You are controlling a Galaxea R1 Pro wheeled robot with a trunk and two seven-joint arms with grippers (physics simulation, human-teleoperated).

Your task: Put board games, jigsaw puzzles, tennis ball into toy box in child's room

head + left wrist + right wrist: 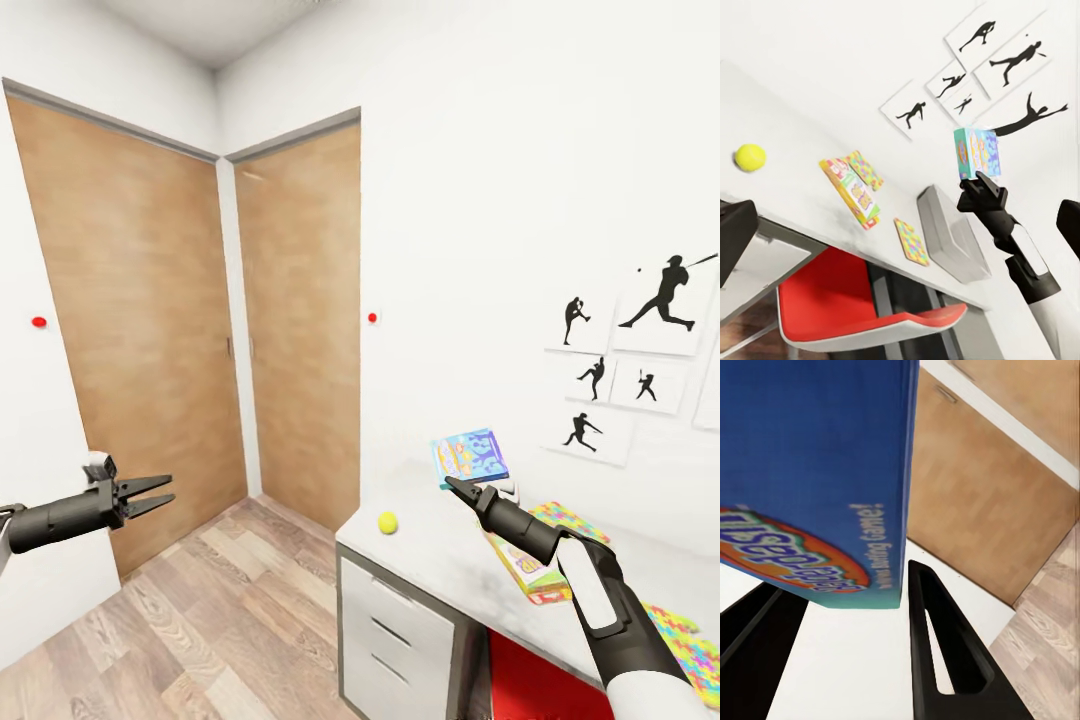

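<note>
Right tool is clamped on a blue board game, held up in the air above the tabletop, box roughly upright with its face toward the head camera. In the left wrist view the toy box sits on the tabletop below and just to the side of the held game, so the coming move is a short carry over and down into it, by my read, long side lined up with the bin's length. Right arm is clearly the nearer one. Left tool hangs well apart out over the floor, fingers spread a little, holding nothing. Still on the tabletop: tennis ball near the front edge, another board game (partly behind the right arm), jigsaw puzzles beside it.
</note>
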